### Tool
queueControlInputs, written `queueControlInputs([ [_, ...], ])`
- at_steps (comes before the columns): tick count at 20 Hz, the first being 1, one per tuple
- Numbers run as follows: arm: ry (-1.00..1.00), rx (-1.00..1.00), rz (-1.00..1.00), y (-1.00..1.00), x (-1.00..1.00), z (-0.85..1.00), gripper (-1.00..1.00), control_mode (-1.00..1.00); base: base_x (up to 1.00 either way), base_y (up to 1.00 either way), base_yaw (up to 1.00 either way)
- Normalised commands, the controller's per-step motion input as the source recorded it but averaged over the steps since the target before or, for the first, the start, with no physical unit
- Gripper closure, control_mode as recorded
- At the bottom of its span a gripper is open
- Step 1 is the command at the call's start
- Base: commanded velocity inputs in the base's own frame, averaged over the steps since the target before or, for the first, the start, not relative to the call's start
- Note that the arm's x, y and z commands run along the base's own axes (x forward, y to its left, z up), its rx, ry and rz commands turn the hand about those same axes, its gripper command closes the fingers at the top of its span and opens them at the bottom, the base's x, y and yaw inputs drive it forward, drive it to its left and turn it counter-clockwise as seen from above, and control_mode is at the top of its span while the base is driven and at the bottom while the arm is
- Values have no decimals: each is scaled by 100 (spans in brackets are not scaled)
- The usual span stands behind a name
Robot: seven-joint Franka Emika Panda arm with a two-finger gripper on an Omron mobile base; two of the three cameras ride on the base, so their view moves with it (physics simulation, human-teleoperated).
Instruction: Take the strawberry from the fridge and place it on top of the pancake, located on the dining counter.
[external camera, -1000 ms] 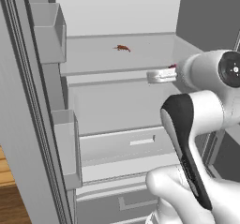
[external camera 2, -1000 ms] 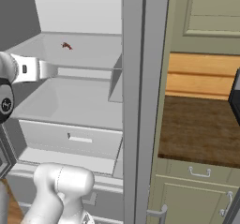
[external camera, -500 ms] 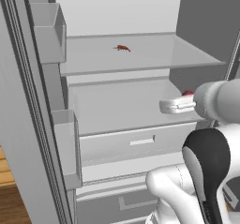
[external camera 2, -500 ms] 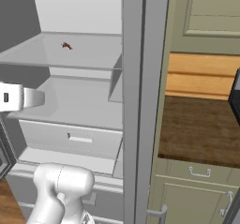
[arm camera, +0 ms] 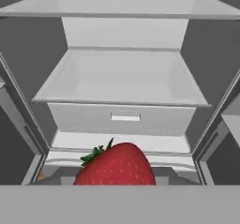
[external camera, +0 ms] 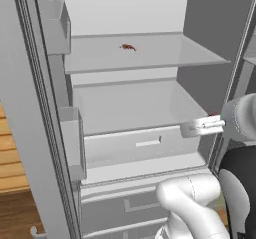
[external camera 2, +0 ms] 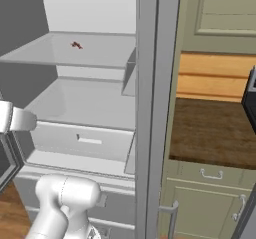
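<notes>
Gripper (external camera: 187, 129): sitting at right of centre in the left base view, pointing toward frame left, just in front of the drawer face; pinching the strawberry, judging by the berry sitting large and close at the bottom centre of the hand view.
Strawberry (arm camera: 115, 166): filling the lower middle of the hand view, green leaves at its upper left, bright red body running into the bottom band; showing as a small red speck just above the gripper body in the left base view; being carried clear of the shelves, probably so as to avoid knocking it loose on the way out.
Fingers: not separable from the berry in the hand view, so the exact grip points remaining unclear.
Fridge (external camera: 127, 98): standing open, white shelves in the middle of the frame, bare of food apart from one scrap; door bins lining the left side of the left base view.
Drawer (arm camera: 123, 117): closed, handle slot at centre of the hand view, just beyond the berry.
Scrap (external camera: 128, 47): lying on the upper shelf, upper centre of the left base view; thin, brownish-red, well apart from the gripper.
Step in hand: likely backing the berry out of the fridge before heading for the pancake.
</notes>
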Motion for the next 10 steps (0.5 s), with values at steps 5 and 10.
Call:
queueControlInputs([
  [5, 0, 0, 0, 0, 0, 0, 100, 100, -91, 10, -15],
  [10, 0, 0, 0, 0, 0, 0, 100, 100, -45, 38, -40],
])
